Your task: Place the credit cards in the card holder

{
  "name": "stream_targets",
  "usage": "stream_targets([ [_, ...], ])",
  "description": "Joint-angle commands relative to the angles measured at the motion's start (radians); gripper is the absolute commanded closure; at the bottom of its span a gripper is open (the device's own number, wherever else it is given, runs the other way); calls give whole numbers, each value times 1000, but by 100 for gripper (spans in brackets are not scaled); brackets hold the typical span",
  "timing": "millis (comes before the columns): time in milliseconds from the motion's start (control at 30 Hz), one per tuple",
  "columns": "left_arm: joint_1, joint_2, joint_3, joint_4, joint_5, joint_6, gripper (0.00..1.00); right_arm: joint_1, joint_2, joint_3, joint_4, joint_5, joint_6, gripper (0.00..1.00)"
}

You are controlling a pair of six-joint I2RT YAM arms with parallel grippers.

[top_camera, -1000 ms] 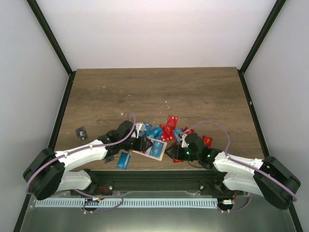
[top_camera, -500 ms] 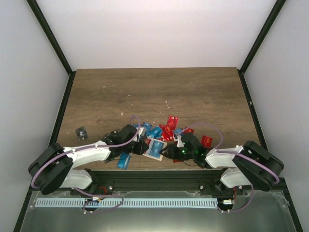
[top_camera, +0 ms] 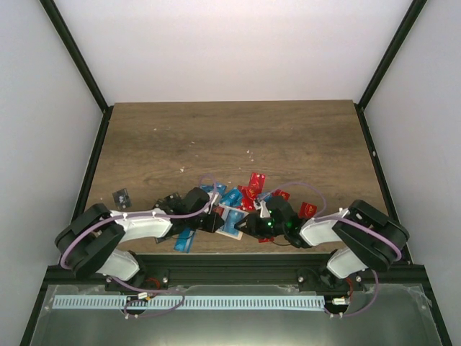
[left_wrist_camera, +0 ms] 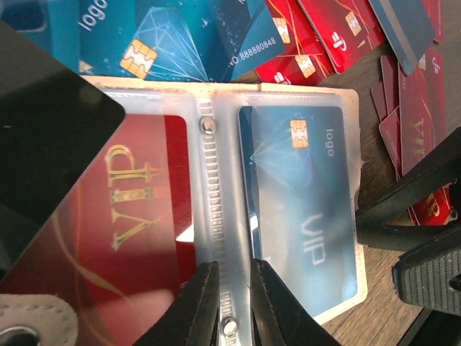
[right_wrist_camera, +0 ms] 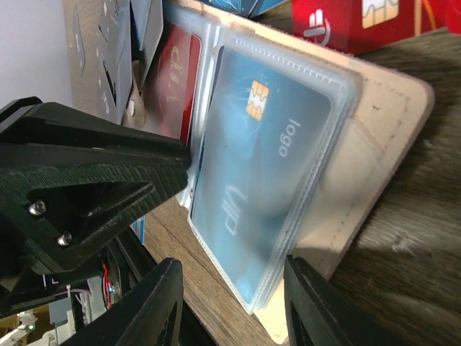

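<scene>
- Where the two arms meet at bottom centre of the top view, the card holder [right_wrist_camera: 382,130] lies open on the table [top_camera: 238,137], close to its near edge.
- left gripper [left_wrist_camera: 232,288]: clenched on the holder's ribbed middle seam, bottom centre of its wrist view.
- right gripper [right_wrist_camera: 230,288]: fingers apart, astride the holder's beige edge; grasping or not, cannot tell.
- Sleeves: blue card [left_wrist_camera: 302,209] right of the seam, red card [left_wrist_camera: 130,216] left of it.
- Loose credit cards [top_camera: 248,193], red and blue, heaped just beyond the holder.
- One dark card [top_camera: 122,197] alone, far left.
</scene>
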Motion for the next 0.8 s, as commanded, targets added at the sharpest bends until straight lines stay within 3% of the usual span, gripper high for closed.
stream_targets([
  [0,-14,42,-5,27,23,11,85,5,45,39,26,-8,-2,59],
  [167,-50,69,2,53,49,-9,86,6,40,40,25,-19,-12,62],
  [600,-151,136,65,154,108,-89,86,5,-209,57,-303,101,-121,62],
  [767,-154,113,68,164,76,-122,87,5,-209,67,-309,52,-148,62],
])
